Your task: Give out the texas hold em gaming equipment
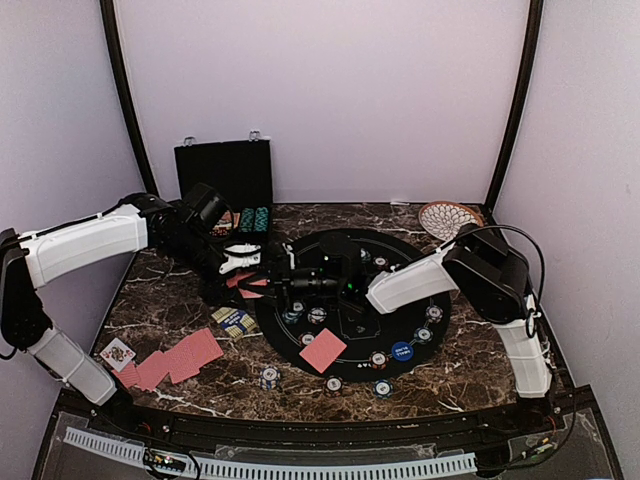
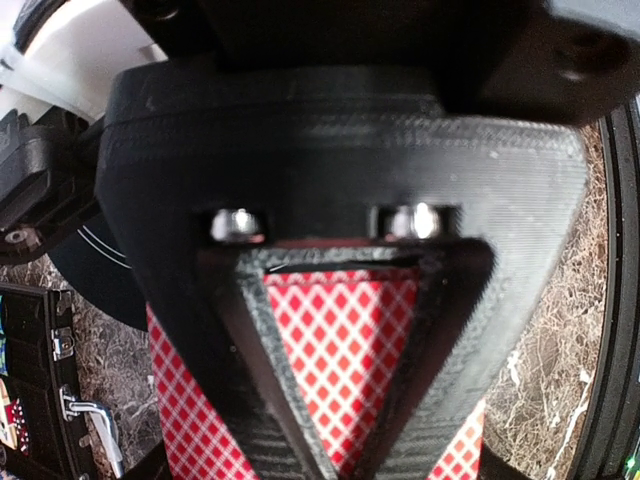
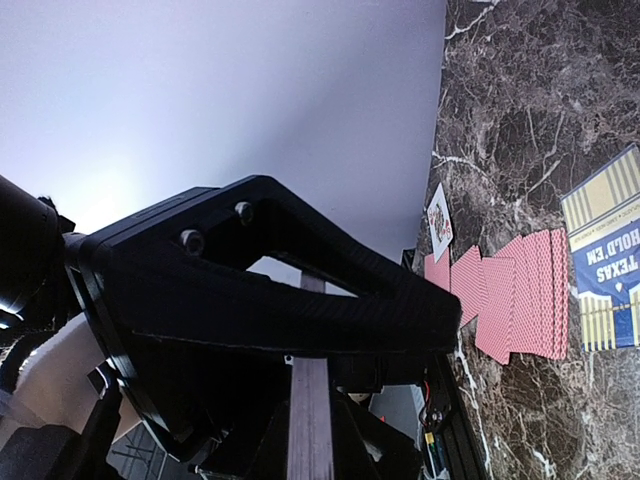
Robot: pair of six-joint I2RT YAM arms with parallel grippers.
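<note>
Spreading over the table (image 1: 160,300), the mat (image 1: 360,335) is carrying chips (image 1: 378,360), a blue disc (image 1: 402,351) and one card (image 1: 322,350). The open case (image 1: 225,170) is holding racked chips (image 1: 252,218). The plate (image 1: 448,217) is lying near the mat's far right. Fanned cards (image 1: 170,362) are lying front left. The left gripper (image 1: 258,262) and right gripper (image 1: 283,284) are meeting at a red deck (image 2: 340,340), with a finger (image 2: 330,150) lying flat against it. I cannot tell how far either is open.

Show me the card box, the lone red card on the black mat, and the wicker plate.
card box (image 3: 605,268), right wrist view, its blue printed face.
red card (image 1: 322,350), top view, centre of its back.
wicker plate (image 1: 447,217), top view, its woven middle.
</note>
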